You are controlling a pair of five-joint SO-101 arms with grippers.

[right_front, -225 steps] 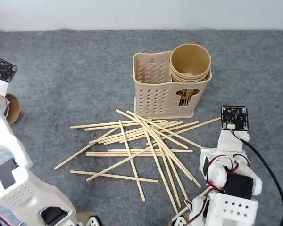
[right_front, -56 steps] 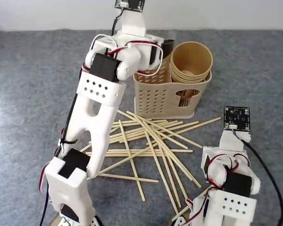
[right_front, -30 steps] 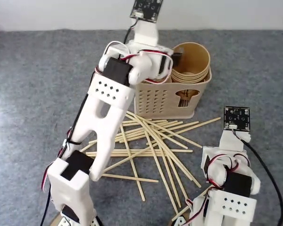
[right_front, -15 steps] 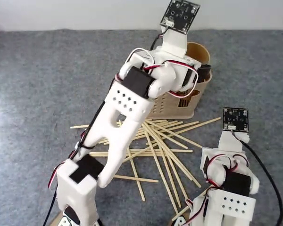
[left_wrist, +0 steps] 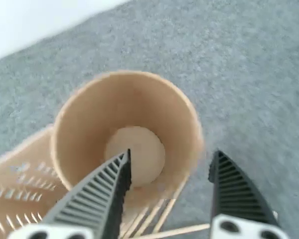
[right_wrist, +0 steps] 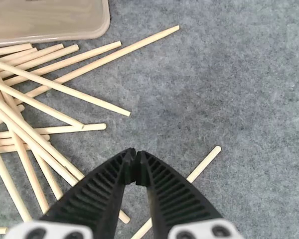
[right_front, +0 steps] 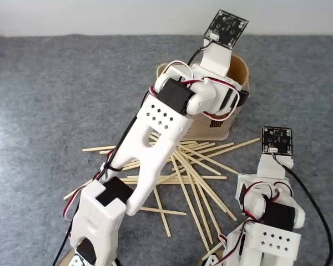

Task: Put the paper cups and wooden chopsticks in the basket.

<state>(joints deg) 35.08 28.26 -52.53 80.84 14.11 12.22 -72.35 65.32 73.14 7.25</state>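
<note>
Many chopsticks (right_wrist: 114, 55) loose; left pincer (left_wrist: 173, 153) agape above cups (left_wrist: 89, 109).

Count: arms 2; basket (right_front: 222, 130) 1; paper cups (left_wrist: 127, 144) 1 stack, directly under the left gripper (left_wrist: 173, 153), cups within it not countable; wooden chopsticks (right_front: 200, 166) roughly 20 loose, crossed, just ahead of the right gripper (right_wrist: 135, 152), exact number unreadable.

Tan paper cups (left_wrist: 134, 107) stand nested upright in the beige slotted plastic basket (left_wrist: 12, 199), just under the left gripper (left_wrist: 173, 153); pale wooden chopsticks (right_wrist: 55, 84) lie scattered flat before the right gripper (right_wrist: 135, 154).
</note>
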